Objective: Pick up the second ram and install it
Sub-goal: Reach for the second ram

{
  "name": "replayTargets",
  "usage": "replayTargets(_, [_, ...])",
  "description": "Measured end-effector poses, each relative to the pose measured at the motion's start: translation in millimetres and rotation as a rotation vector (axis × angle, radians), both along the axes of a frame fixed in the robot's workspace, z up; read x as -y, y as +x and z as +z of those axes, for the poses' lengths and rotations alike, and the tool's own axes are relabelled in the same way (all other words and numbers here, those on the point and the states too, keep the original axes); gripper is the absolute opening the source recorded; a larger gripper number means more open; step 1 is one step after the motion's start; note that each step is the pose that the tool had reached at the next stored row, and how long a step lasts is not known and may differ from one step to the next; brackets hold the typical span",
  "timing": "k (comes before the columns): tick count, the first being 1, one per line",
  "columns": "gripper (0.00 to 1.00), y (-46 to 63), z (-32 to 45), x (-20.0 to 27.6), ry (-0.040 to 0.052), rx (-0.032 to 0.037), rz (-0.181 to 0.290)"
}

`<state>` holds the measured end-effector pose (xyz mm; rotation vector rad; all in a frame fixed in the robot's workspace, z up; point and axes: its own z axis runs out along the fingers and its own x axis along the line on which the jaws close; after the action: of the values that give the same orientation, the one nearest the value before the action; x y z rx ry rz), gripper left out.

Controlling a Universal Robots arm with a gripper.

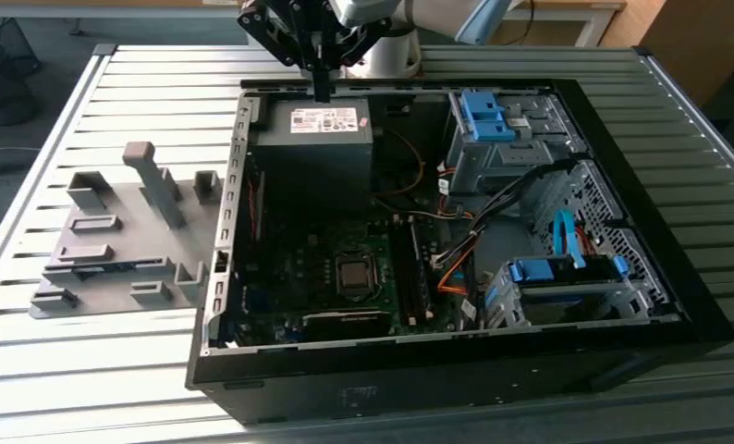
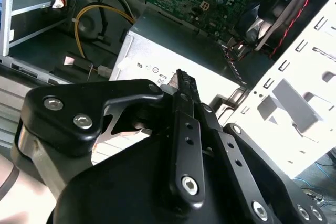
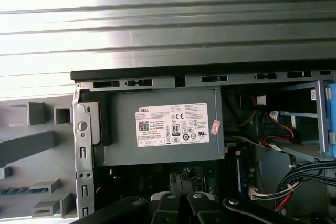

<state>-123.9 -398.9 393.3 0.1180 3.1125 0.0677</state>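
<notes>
second ram point(image 1: 102, 269) lying flat in a slot of the grey holder point(image 1: 127, 199), out on the desk point(image 1: 157, 83), just beside the open computer box point(image 1: 466, 393), on the exterior view's left. thin and blue, mostly tucked down into the grey plastic. second ram point(image 3: 18, 189) also a bit of blue in the first wrist view, in the same grey holder point(image 3: 31, 145). jaws hanging over the far edge of the computer box, right above the grey power box point(image 1: 311, 153) with the white sticker. jaws pressed shut, tips together, nothing held between them. well apart from the second ram. green board point(image 1: 318, 268) down on the floor of the computer box, with lots of wires point(image 1: 466, 259) and blue clips point(image 1: 484, 116) toward the exterior view's right.
</notes>
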Motion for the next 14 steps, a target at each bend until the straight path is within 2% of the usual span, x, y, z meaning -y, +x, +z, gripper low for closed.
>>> replayTargets(14, [0.11, -6.7, 0.0, 0.0, 0.0000, 0.0000, 0.000])
